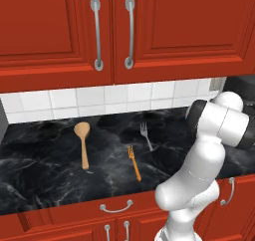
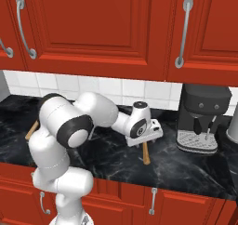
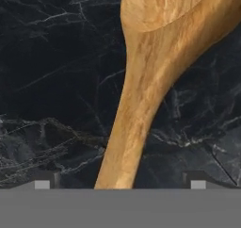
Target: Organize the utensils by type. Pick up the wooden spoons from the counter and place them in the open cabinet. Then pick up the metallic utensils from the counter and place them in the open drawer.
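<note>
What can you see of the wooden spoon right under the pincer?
The wooden spoon looks like one piece of light, grained wood. Its rounded bowl, cut off by the top of the hand view, narrows into a tapering handle. It lies flat on the black marbled counter. In the right base view its handle end pokes out below the hand. The open pincer straddles the handle, with a gap at each tip. Nothing else touches it.

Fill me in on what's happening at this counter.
The robot's open gripper hangs low over a wooden spoon on the black counter, its fingers either side of the handle, not yet holding it. Another wooden spoon, a metal fork and an orange fork lie to its left.
</note>
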